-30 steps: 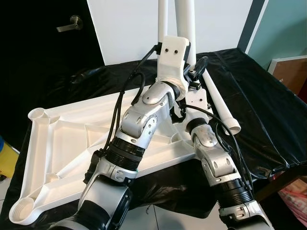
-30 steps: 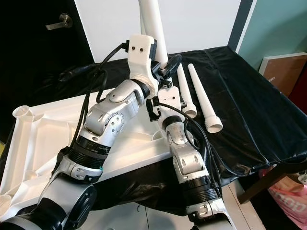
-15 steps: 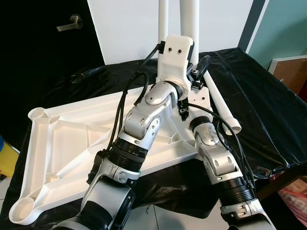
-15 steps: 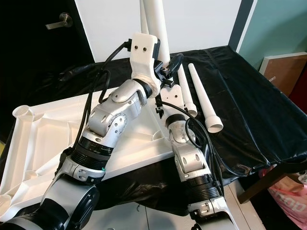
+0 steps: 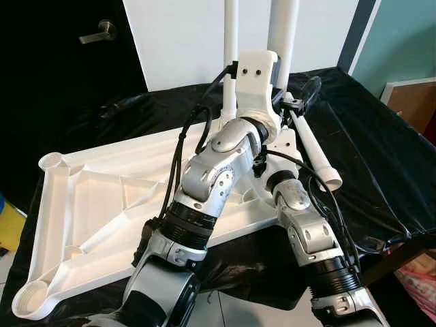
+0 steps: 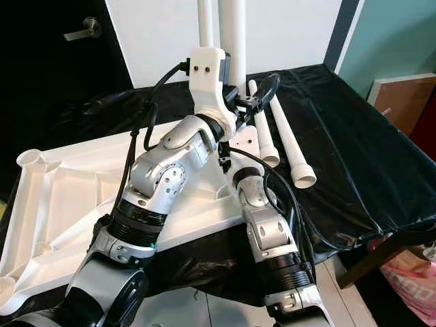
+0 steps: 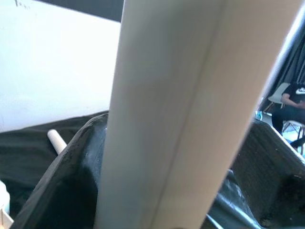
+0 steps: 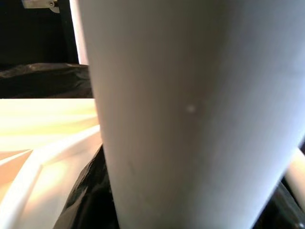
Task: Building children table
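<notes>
At the top's [image 5: 82, 204] right corner, only the right pincer seemingly pinches the leg [image 5: 283, 34]; keep it upright, press straight into the socket.

tabletop [image 5: 88, 197] — white moulded plastic, smooth | legs [image 6: 289, 150] — matt white plastic | table cover [image 5: 381, 157] — glossy black sheeting

I can read no text, label, brand, number or sign in any view. The white tabletop [image 5: 88, 197], the white legs [image 6: 283, 139] and the robot's arm housings carry no lettering that I can make out. A light mark on a distant person's dark clothing [image 7: 298, 90] is too small to read.
</notes>
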### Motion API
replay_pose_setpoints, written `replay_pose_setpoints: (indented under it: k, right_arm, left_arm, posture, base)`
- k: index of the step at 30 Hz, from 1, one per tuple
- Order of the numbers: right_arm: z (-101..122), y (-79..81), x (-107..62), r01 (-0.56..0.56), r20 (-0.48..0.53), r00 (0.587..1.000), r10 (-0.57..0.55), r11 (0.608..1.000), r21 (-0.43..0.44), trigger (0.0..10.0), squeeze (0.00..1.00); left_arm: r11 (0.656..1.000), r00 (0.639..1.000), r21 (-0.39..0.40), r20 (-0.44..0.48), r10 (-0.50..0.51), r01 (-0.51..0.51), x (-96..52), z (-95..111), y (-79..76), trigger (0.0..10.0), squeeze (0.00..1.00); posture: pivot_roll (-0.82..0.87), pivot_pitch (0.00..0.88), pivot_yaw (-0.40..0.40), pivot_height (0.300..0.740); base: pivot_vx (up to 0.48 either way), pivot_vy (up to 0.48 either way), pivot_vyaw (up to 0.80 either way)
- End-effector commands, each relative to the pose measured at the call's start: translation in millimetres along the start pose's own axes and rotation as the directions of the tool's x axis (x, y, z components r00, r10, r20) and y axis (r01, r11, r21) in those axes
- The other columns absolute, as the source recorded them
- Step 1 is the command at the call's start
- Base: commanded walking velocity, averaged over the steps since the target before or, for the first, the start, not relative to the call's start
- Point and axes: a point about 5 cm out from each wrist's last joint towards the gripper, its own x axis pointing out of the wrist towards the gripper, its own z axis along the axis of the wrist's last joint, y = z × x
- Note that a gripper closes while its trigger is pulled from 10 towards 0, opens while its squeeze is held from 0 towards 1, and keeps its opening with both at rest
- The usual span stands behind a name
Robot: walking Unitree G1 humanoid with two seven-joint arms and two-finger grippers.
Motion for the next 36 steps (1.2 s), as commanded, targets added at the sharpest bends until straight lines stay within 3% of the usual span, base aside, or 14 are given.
replay_pose_setpoints:
  k: [1,2,3,13,15,19,25,26,31,33,36]
  right_arm:
    - [-6,-0.5,-1.5,0.011,-0.043,0.999,-0.009,0.999,0.049,10.0,0.00]
    - [-11,-7.7,-2.7,0.063,-0.086,0.995,-0.052,0.990,0.129,10.0,0.00]
    - [-13,-10.9,-3.3,0.084,-0.096,0.993,-0.071,0.986,0.145,10.0,0.00]
    - [-15,-24.5,-8.8,0.144,-0.094,0.987,-0.132,0.980,0.134,10.0,0.00]
    - [-21,-33.2,-19.6,0.146,-0.106,0.985,-0.133,0.982,0.124,10.0,0.00]
    - [-23,-36.7,-25.6,0.137,-0.096,0.987,-0.126,0.984,0.111,10.0,0.00]
    - [-33,-47.3,-37.8,0.144,-0.107,0.985,-0.135,0.986,0.080,10.0,0.00]
    - [-33,-47.8,-40.2,0.131,-0.099,0.987,-0.124,0.988,0.078,10.0,0.00]
    - [-32,-46.8,-41.5,0.119,-0.089,0.990,-0.112,0.989,0.085,10.0,0.00]
    - [-33,-44.0,-42.2,0.098,-0.085,0.992,-0.090,0.991,0.087,10.0,0.00]
    - [-36,-40.5,-43.8,0.062,-0.078,0.995,-0.056,0.995,0.083,10.0,0.00]
  left_arm:
    - [0.994,0.993,-0.005,0.052,-0.106,0.106,0.5,8,-11.2,10.0,0.00]
    - [0.997,0.992,-0.014,0.104,-0.076,0.077,-3.3,16,-4.1,10.0,0.00]
    - [0.998,0.991,-0.013,0.121,-0.064,0.067,-5.0,19,-1.4,10.0,0.00]
    - [0.998,0.979,0.019,0.191,-0.068,0.065,-20.5,25,8.4,10.0,0.00]
    - [0.996,0.976,0.028,0.197,-0.090,0.087,-32.9,22,13.2,10.0,0.00]
    - [0.996,0.977,0.032,0.194,-0.090,0.086,-39.9,18,16.7,10.0,0.00]
    - [0.995,0.990,0.089,0.124,-0.062,0.051,-56.9,-6,24.4,10.0,0.00]
    - [0.992,0.993,0.112,0.093,-0.066,0.056,-65.6,-17,26.2,10.0,0.00]
    - [0.989,0.995,0.129,0.060,-0.074,0.066,-73.0,-26,27.6,10.0,0.00]
    - [0.978,0.995,0.185,-0.004,-0.096,0.095,-81.6,-40,26.5,10.0,0.00]
    - [0.969,0.989,0.200,-0.077,-0.128,0.141,-90.0,-53,23.8,10.0,0.00]
  posture:
    - [-0.16,0.005,0.032,0.740]
    - [-0.16,0.004,0.028,0.740]
    - [-0.16,0.005,0.027,0.740]
    - [-0.17,0.022,0.033,0.740]
    - [-0.17,0.029,0.029,0.740]
    - [-0.17,0.030,0.028,0.740]
    - [-0.17,0.026,0.025,0.740]
    - [-0.17,0.020,0.026,0.740]
    - [-0.17,0.018,0.027,0.740]
    - [-0.16,0.017,0.031,0.740]
    - [-0.16,0.018,0.033,0.740]
  base:
    - [0.000,0.000,0.00]
    - [0.000,0.000,0.00]
    - [0.000,0.000,0.00]
    - [0.000,0.000,0.00]
    - [0.000,0.000,0.00]
    - [0.000,0.000,0.00]
    - [0.000,0.000,0.00]
    - [0.000,0.000,0.00]
    - [0.000,0.000,0.00]
    - [0.000,0.000,0.00]
    - [0.000,0.000,0.00]
